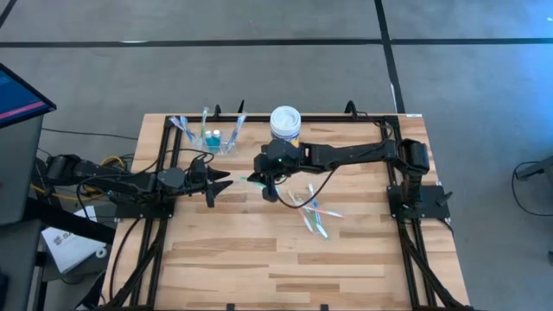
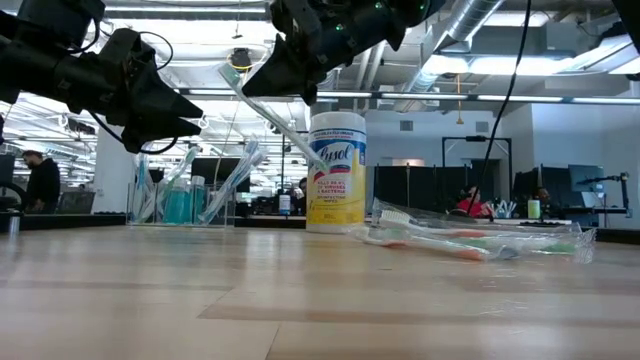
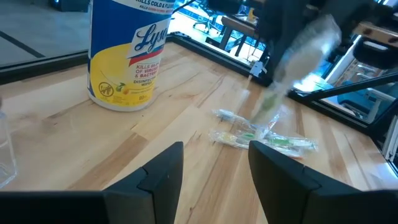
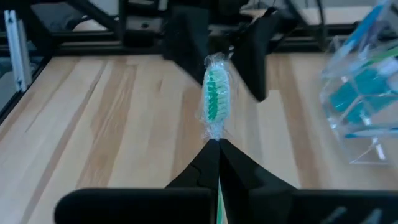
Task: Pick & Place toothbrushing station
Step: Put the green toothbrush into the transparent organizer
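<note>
My right gripper (image 1: 264,180) is over the middle of the table, shut on a green-bristled toothbrush (image 4: 216,93) in a clear wrapper, held above the wood. My left gripper (image 1: 218,183) is open and empty, just left of it and facing it; its two fingers show behind the brush in the right wrist view (image 4: 186,37). The clear plastic cup (image 1: 207,136) stands at the far left of the table with several toothbrushes and teal tubes in it. Several more wrapped toothbrushes (image 1: 315,213) lie flat on the table right of centre. My right gripper pinches the wrapped toothbrush between its two fingers on the neck just behind the bristle head (image 4: 214,135). The head sticks out past the fingertips toward the left gripper. In the low view the brush (image 2: 270,110) is lifted clear and tilted, its handle slanting down behind the fingers.
A white-lidded, yellow-labelled round tub (image 1: 285,123) stands at the far edge, just behind my right gripper. A black frame rail (image 1: 259,117) runs round the table edges. Bare wood lies toward the near edge (image 1: 259,268).
</note>
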